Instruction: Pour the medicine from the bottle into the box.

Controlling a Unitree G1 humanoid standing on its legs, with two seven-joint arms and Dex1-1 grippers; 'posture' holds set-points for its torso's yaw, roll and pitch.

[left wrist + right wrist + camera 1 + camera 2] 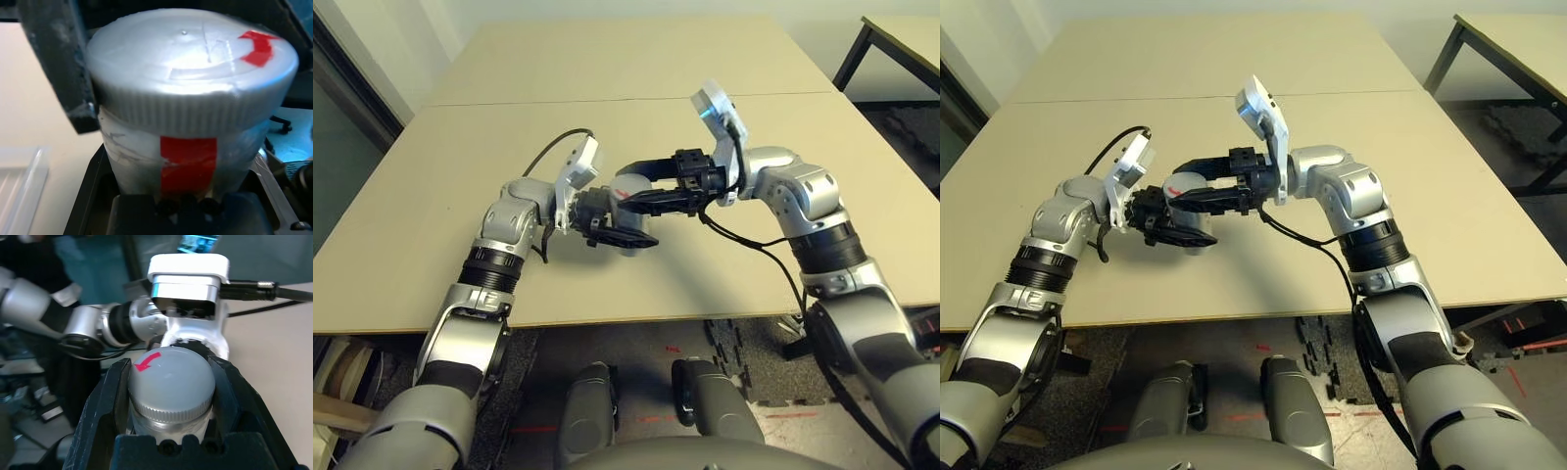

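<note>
Bottle between our two grippers, above the table

Our left gripper (pixel 628 235) holds the small silver-grey cylindrical bottle (pixel 1185 187); our right gripper (pixel 631 203) grips its cap (pixel 172 382) from the right.

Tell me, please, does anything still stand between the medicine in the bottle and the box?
Yes: the ribbed grey cap is on the bottle. The left gripper holds the bottle's body, the right gripper clamps the cap. The box lies beside it on the table.

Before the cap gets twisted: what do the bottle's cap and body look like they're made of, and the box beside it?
The silver-grey ribbed cap looks like moulded plastic with a satin sheen; fine ridges ring its rim and a red arrow marks its top. The small silver-grey cylindrical bottle looks like paler, slightly translucent plastic, with a glossy red tape strip. The shallow clear box seems to be colourless hard plastic, though only a corner shows.
</note>
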